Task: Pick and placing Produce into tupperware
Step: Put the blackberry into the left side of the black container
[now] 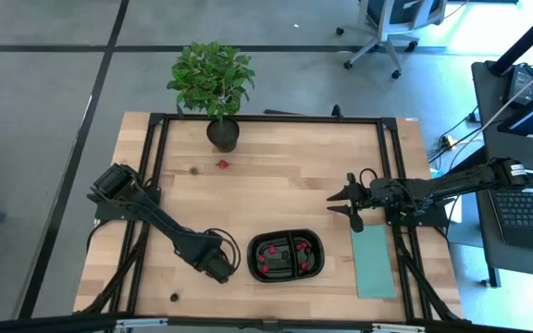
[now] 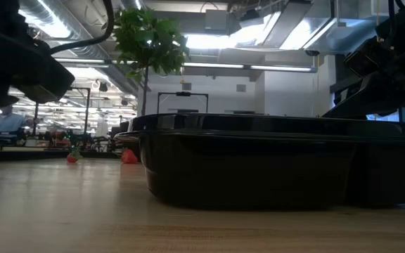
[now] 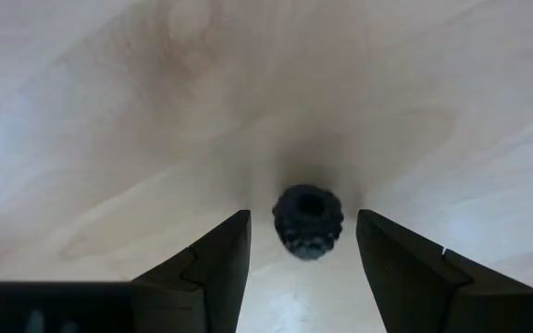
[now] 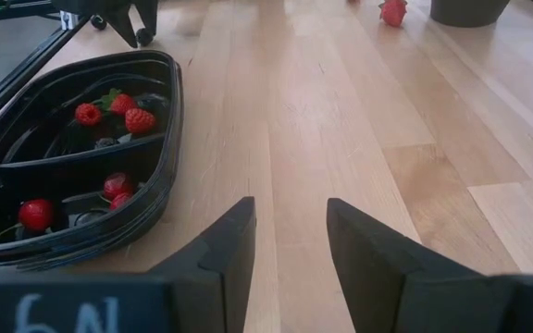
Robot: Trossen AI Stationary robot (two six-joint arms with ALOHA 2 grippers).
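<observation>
Both arms are dark, jointed and trailing black cables. The left hand (image 3: 304, 268) has matte wedge-shaped fingers; the right hand (image 4: 291, 248) bears pale chalky markings.

Black tupperware (image 4: 160, 111) holding red produce (image 4: 139, 119), parted jaws over wooden table (image 4: 340, 120)

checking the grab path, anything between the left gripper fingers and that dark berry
Nothing: in the left wrist view the dark berry sits on bare wood, centred ahead of the open left gripper, with no other thing in the gap.

From table height the tupperware (image 2: 259, 161) wall hides its produce.
</observation>
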